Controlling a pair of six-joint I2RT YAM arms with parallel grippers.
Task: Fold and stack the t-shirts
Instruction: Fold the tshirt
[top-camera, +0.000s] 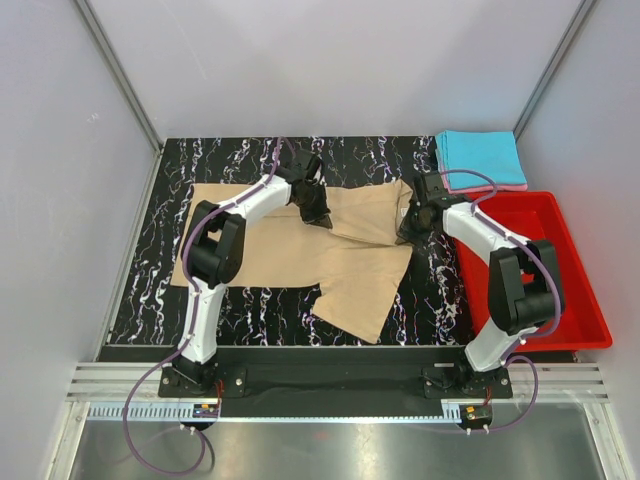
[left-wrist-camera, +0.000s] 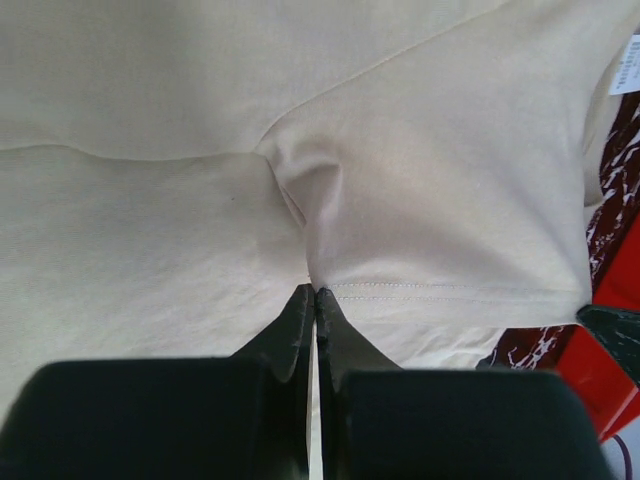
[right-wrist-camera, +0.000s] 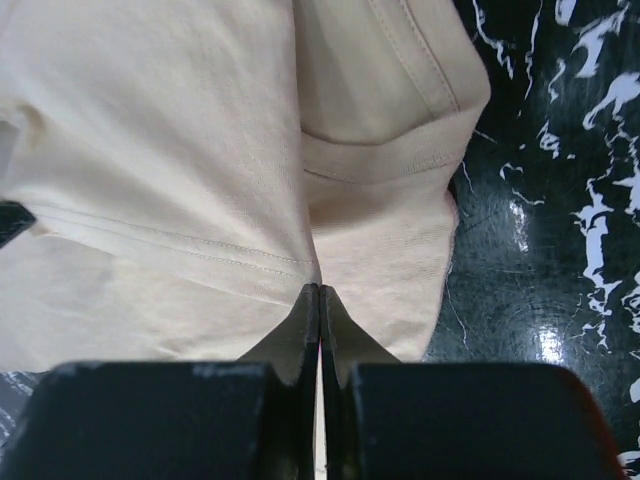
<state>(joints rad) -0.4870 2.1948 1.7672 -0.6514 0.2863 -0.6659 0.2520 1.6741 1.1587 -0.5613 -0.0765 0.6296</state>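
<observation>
The tan t-shirt (top-camera: 335, 262) lay spread mid-frame on the desk (top-camera: 250, 160), its upper part pinched by the closed left claw (left-wrist-camera: 315, 292) and right claw (right-wrist-camera: 319, 288), the cyan t-shirt (top-camera: 480, 157) folded upper right.

Tan t-shirt (top-camera: 290, 255) below me, plain beige all over, matching stitching along the hem. Its label (left-wrist-camera: 628, 62), white. Table (top-camera: 230, 160) is black with white marble veining. Cyan t-shirt (top-camera: 480, 155) at the back, pink t-shirt (top-camera: 497, 187) peeking beneath. Bin (top-camera: 565, 300), bright red. My left gripper (left-wrist-camera: 314, 298) and right gripper (right-wrist-camera: 318, 294): black. My arms (top-camera: 200, 310) white, joints black.
</observation>
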